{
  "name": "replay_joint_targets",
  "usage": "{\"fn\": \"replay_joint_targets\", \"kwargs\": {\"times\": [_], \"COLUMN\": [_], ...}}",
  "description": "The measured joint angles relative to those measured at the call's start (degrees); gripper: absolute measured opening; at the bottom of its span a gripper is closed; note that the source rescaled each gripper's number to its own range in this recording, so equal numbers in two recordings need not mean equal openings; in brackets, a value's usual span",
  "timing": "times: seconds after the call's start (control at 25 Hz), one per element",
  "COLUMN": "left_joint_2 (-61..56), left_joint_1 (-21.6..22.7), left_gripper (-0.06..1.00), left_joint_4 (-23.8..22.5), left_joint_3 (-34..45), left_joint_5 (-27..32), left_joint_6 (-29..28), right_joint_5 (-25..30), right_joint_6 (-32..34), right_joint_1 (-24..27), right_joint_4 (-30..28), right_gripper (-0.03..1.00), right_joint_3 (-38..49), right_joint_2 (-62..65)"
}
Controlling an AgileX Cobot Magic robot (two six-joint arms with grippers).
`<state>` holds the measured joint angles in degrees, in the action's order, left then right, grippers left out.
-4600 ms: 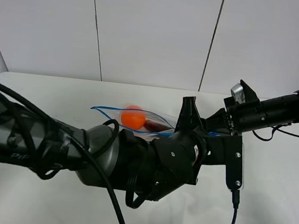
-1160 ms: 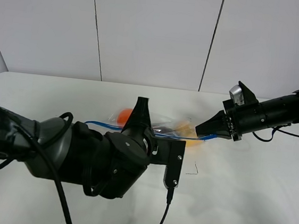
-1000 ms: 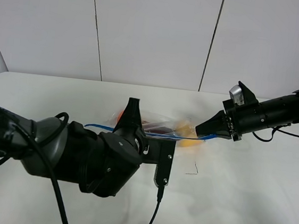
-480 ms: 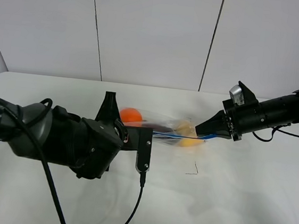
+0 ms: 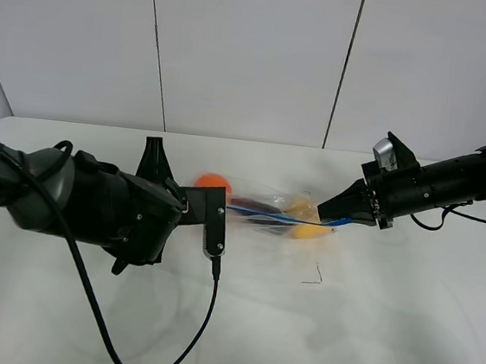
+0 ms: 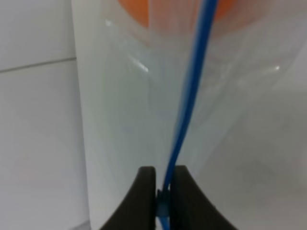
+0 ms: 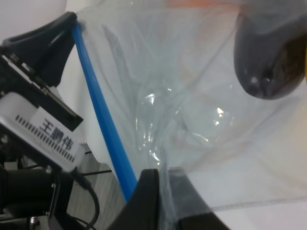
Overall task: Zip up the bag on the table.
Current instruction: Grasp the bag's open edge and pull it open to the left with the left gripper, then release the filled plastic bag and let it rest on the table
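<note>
Table [image 5: 357, 333]: white, with a black cable trailing over its near side from the left arm. Left gripper [image 6: 162, 178]: fingers clenched on the blue zipper strip [image 6: 192, 91] at the bag's left end; the strip runs straight from the jaws towards the orange toy [image 5: 213, 181]. Bag [image 5: 267, 204]: clear, crinkled, pulled out sideways between the two grippers over the middle of the table; whether it touches the tabletop, cannot tell. A dark purple piece [image 7: 268, 62] and a yellow piece [image 5: 307, 231] show through the plastic. Right gripper [image 5: 334, 211]: fingers closed tight on the bag's right end beside the strip. Behind: grey wall panels [image 5: 248, 52].
</note>
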<state>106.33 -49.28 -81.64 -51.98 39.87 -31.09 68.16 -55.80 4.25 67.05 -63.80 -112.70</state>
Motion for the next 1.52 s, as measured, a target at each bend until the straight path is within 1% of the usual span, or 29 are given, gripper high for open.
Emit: {"fn": "replay_joint_targets", "kwargs": {"times": [0.28,0.44,0.8,0.84,0.88,0.92,1.08,1.12,1.24,1.52], "left_joint_2": [0.0,0.0,0.0,0.0,0.0,0.0,0.0,0.0,0.0,0.0], "left_joint_1": [2.1,3.38,3.58,3.62,3.82,4.08,4.63,4.63,4.63,4.63], "left_gripper": [0.0,0.0,0.01,0.03,0.09,0.16,0.56,0.63,0.72,0.73], "left_joint_4": [0.25,0.19,0.14,0.14,0.48,0.79,1.04,1.04,1.04,1.04], "left_joint_3": [0.0,0.0,0.0,0.0,0.0,0.08,0.13,0.13,0.13,0.13], "left_joint_5": [0.5,-0.39,-0.67,-0.67,0.21,1.3,2.5,2.5,2.87,4.8], "left_joint_6": [0.0,0.0,-0.19,-0.41,-0.68,-0.91,-2.29,-3.05,-4.92,-5.34], "right_joint_5": [0.0,0.06,0.06,-0.01,-0.01,-0.01,-0.01,-0.01,0.04,0.16], "right_joint_6": [0.0,0.0,0.0,0.0,0.0,0.0,0.0,0.0,0.0,0.0], "right_joint_1": [0.0,0.0,0.0,0.0,0.0,0.0,0.0,0.0,0.0,0.0], "right_joint_4": [-0.06,0.58,0.69,0.19,-0.34,-0.58,-0.82,-0.87,-0.87,-0.87], "right_gripper": [0.0,0.0,0.0,0.0,0.0,0.0,0.0,0.0,0.0,0.0], "right_joint_3": [0.0,-0.05,-0.05,-0.05,-0.05,-0.05,-0.05,-0.05,-0.05,-0.05], "right_joint_2": [0.0,0.0,0.0,0.0,0.0,0.0,0.0,0.0,0.0,0.0]}}
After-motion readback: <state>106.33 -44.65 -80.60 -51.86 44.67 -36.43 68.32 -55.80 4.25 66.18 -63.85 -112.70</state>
